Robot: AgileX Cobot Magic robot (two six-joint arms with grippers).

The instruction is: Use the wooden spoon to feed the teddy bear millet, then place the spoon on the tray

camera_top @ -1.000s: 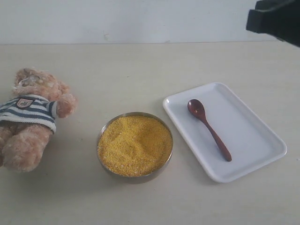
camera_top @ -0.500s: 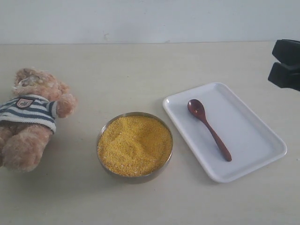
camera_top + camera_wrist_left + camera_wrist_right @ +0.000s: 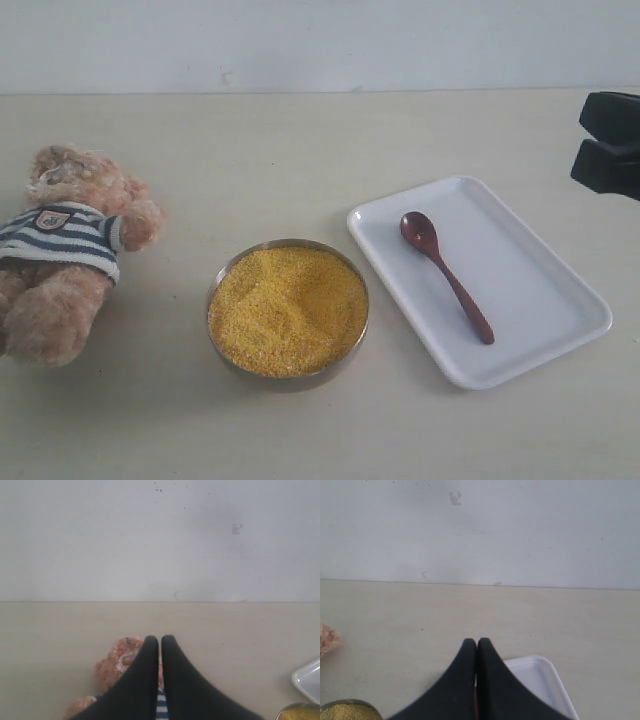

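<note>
The teddy bear [image 3: 68, 252] in its striped shirt lies at the table's left. A round metal bowl [image 3: 288, 308] in the middle is full of yellow millet [image 3: 285, 310]. On the white tray [image 3: 530, 290] to the right lies the wooden spoon [image 3: 446, 275], touched by nothing. My right gripper [image 3: 476, 642] is shut and empty, hovering above the tray [image 3: 542, 680]; a black part of that arm [image 3: 612, 118] shows at the right edge. Shut and empty too, my left gripper [image 3: 160, 640] hangs over the teddy bear [image 3: 116, 664] and is out of the exterior view.
A pale wall [image 3: 300, 45] bounds the far side of the beige table [image 3: 300, 160]. In the left wrist view a tray corner [image 3: 309, 679] and the bowl's rim [image 3: 299, 711] show at the edge. The right wrist view catches the millet [image 3: 347, 713] and a bear paw [image 3: 327, 637].
The black right arm has dropped from the top right corner to the right edge of the exterior view, then nearly held still. Bear, bowl, tray and spoon have not moved.
</note>
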